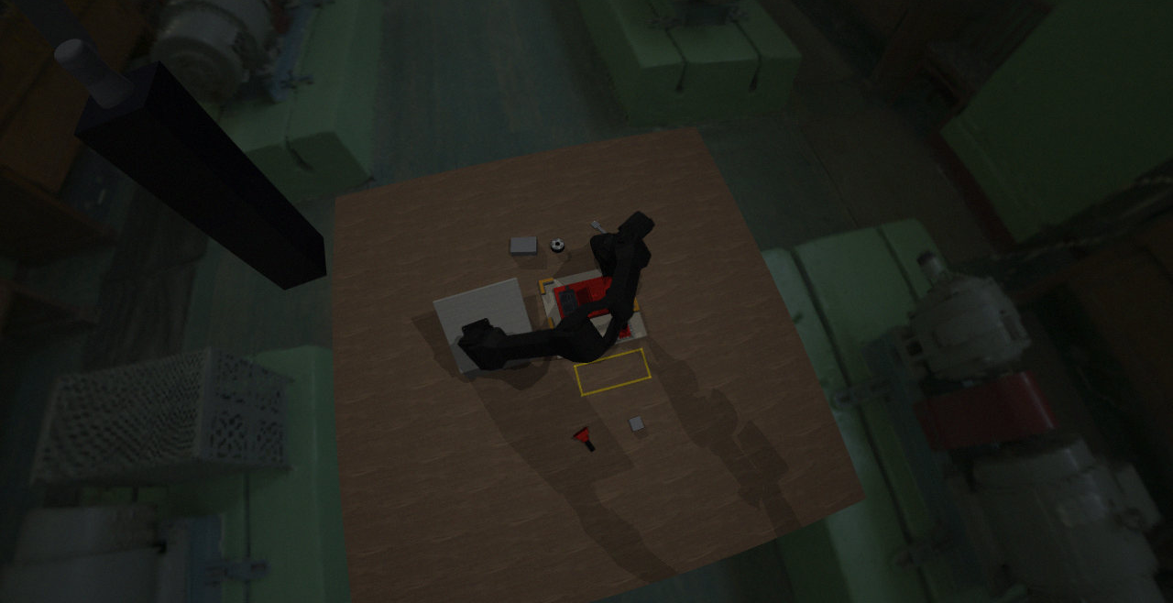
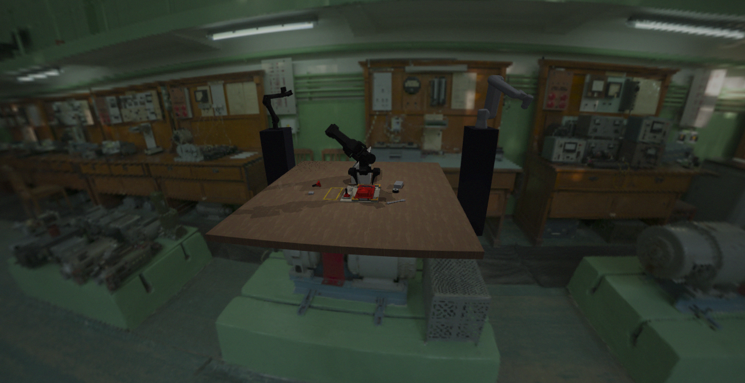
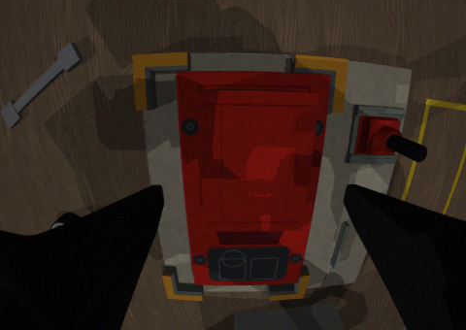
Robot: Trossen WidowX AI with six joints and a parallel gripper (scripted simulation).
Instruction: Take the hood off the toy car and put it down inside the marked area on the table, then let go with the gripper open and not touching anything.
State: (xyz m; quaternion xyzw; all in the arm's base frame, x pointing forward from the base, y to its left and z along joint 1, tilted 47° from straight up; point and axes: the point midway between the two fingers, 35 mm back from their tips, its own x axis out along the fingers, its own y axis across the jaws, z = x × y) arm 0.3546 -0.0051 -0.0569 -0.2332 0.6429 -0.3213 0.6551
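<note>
The toy car [image 3: 162,194] [image 1: 592,286] [image 2: 362,191] has a pale base with orange corners. Its red hood [image 3: 252,143] lies flat on the car, with a dark panel at its near end. My gripper [image 3: 256,195] [image 2: 364,178] is open and empty. It hangs straight above the hood, with one black finger on each side of the car, touching nothing. The yellow marked area [image 3: 447,103] [image 1: 616,386] [image 2: 332,198] is an empty rectangle on the table right beside the car. In the top view my arm hides part of the car.
A grey wrench [image 3: 39,87] [image 1: 597,225] lies beside the car. A grey block [image 1: 523,245], a small wheel [image 1: 556,245], a red funnel [image 1: 583,437] and a small grey cube [image 1: 635,423] lie on the table. A red block with a black knob [image 3: 376,139] sits on the car's side.
</note>
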